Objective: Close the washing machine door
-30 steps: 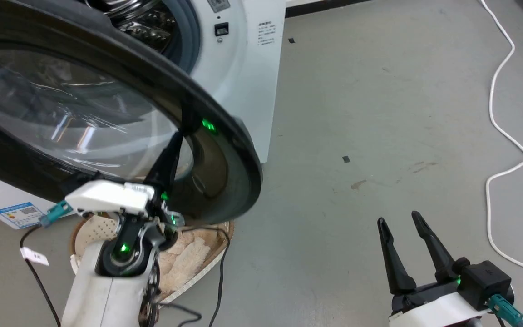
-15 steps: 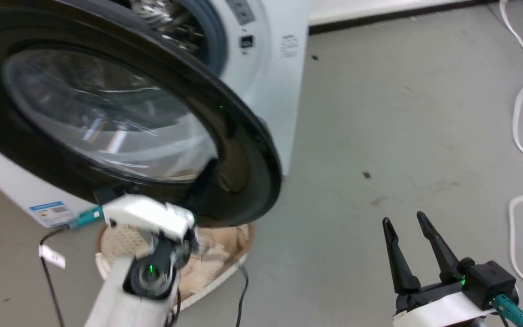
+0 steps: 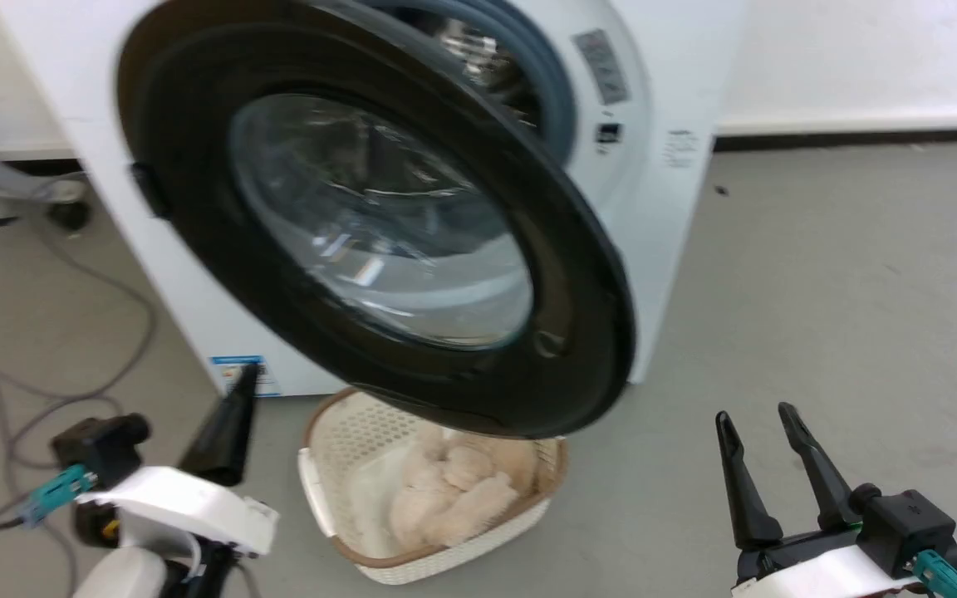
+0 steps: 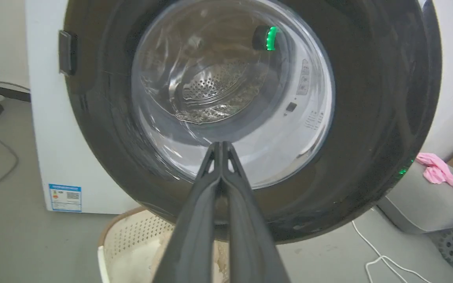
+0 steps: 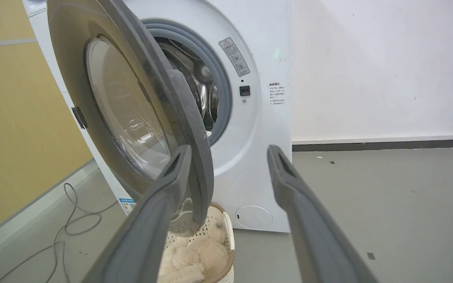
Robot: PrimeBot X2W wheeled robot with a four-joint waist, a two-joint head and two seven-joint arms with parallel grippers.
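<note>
Over grey floor (image 3: 777, 291), we saw the washing machine door (image 3: 379, 232) at one o'clock from our nearer, closed and empty left gripper (image 3: 242, 380).

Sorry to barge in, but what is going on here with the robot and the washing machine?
The robot is to close the washing machine door, which stands partly open. Its left gripper, shut and empty, points at the door glass, apparently not touching it. The right gripper hangs open and idle. A laundry basket sits under the door.
</note>
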